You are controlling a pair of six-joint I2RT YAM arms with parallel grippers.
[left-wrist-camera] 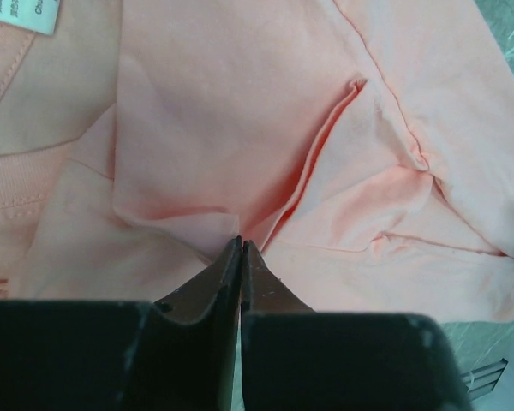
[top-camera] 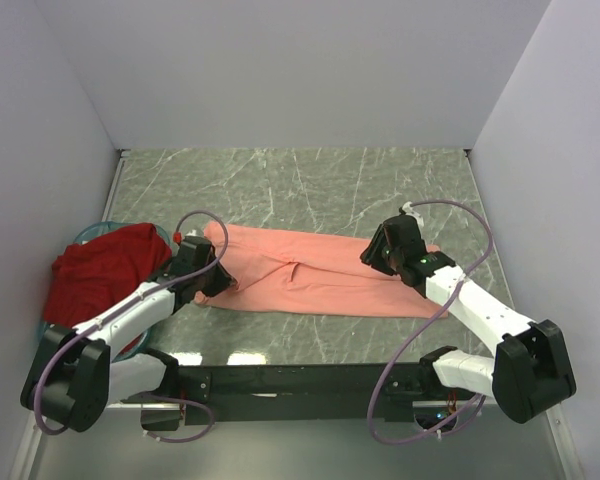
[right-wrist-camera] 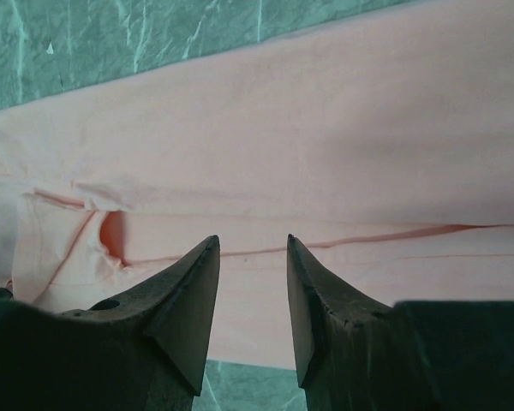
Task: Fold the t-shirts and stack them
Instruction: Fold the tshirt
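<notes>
The salmon-pink t-shirt point(top-camera: 310, 275) lies folded into a long strip across the middle of the marble table point(top-camera: 300, 190). My left gripper point(top-camera: 212, 284) is at its left end. In the left wrist view its jaws point(left-wrist-camera: 241, 244) are pressed together on a pinched fold of the pink shirt point(left-wrist-camera: 240, 111), with creases running out from the tips. Over the shirt's right end my right gripper point(top-camera: 376, 257) hovers. Its fingers point(right-wrist-camera: 253, 244) stand apart above the pink cloth point(right-wrist-camera: 325, 145), with nothing between them. The dark red t-shirt point(top-camera: 105, 270) lies bunched at the far left.
A teal round basket point(top-camera: 88, 236) peeks out from under the dark red shirt by the left wall. White walls close in the table at the left, back and right. A white neck label point(left-wrist-camera: 21, 13) shows at the pink shirt's collar.
</notes>
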